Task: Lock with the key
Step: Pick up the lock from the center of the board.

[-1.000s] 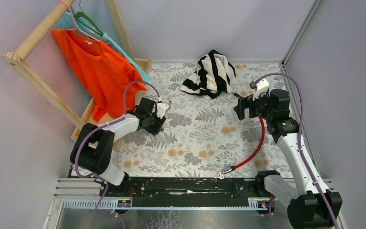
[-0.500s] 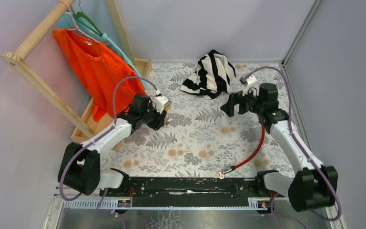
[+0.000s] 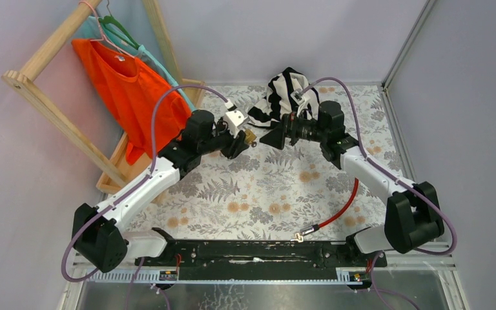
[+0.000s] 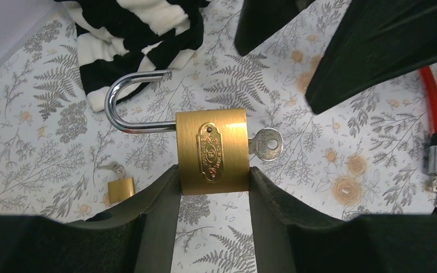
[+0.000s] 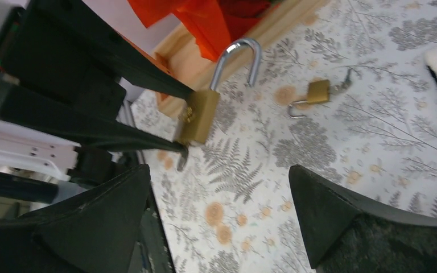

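the brass padlock with a chromed u-shaped shackle (image 4: 213, 151) is off the table, pinched across the flat sides of its body by the left gripper (image 3: 240, 138), whose jaws are about half closed on it. the small silver key (image 4: 266, 143) sits in the keyhole at the base of the body and sticks out at the end opposite the shackle (image 4: 128, 105), which is swung open with one leg free. lock and key share one long axis, running crosswise to the left fingers and aimed roughly at the right gripper (image 5: 217, 170). the right gripper is spread wide and holds nothing; it faces the lock from close by. in its own camera the key end lies just ahead of it, a little toward one finger rather than centred in the gap. so the free right arm looks best placed to take the key, and it would likely need to centre on that axis first, since the left fingers crowd the body right beside the key. beyond the grippers, on the floral tablecloth (image 3: 271, 194), are a second, smaller brass padlock (image 4: 120, 189) with its own key, a crumpled black-and-white striped cloth (image 4: 142, 34) and a red cable with metal end fittings (image 4: 432, 102), all below the held lock and none between the two grippers.
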Motion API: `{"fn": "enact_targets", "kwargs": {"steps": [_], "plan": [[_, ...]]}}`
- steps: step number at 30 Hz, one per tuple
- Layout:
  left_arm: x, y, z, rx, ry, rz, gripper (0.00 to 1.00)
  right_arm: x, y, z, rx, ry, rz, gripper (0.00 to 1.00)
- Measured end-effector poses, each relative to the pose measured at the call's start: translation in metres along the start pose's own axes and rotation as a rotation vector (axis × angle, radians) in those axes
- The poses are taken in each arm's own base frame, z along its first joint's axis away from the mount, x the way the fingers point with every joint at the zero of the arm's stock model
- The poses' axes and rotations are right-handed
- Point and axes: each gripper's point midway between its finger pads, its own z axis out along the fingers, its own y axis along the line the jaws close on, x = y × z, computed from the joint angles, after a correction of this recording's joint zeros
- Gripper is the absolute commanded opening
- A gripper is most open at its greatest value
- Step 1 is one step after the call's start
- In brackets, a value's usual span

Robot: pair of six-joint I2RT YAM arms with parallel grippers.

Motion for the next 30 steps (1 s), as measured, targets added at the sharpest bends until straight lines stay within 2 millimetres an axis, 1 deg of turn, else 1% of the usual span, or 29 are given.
{"fn": "enact_targets", "kwargs": {"steps": [3,6,8,13,22,27,30], "plan": [[-0.008,-0.010,0.004,0.014,-0.015,0.001,0.00,-0.006,0.010,0.006,-0.042,-0.023,0.046,0.91],[-0.009,-0.018,0.007,0.020,-0.013,-0.003,0.00,-0.010,0.016,0.011,-0.072,-0.037,0.084,0.83],[-0.009,-0.023,0.009,0.025,-0.009,-0.006,0.00,-0.009,0.018,0.014,-0.084,-0.036,0.108,0.76],[-0.010,-0.026,0.011,0.019,-0.012,-0.015,0.00,-0.003,0.019,0.019,-0.096,-0.031,0.152,0.65],[-0.010,-0.023,0.011,-0.006,-0.008,-0.023,0.00,0.007,0.017,0.025,-0.101,-0.017,0.202,0.59],[-0.010,-0.025,0.012,-0.005,-0.008,-0.022,0.00,0.012,0.017,0.029,-0.106,-0.004,0.227,0.52],[-0.010,-0.025,0.012,-0.004,-0.008,-0.021,0.00,0.013,0.016,0.031,-0.107,-0.003,0.241,0.51]]}}
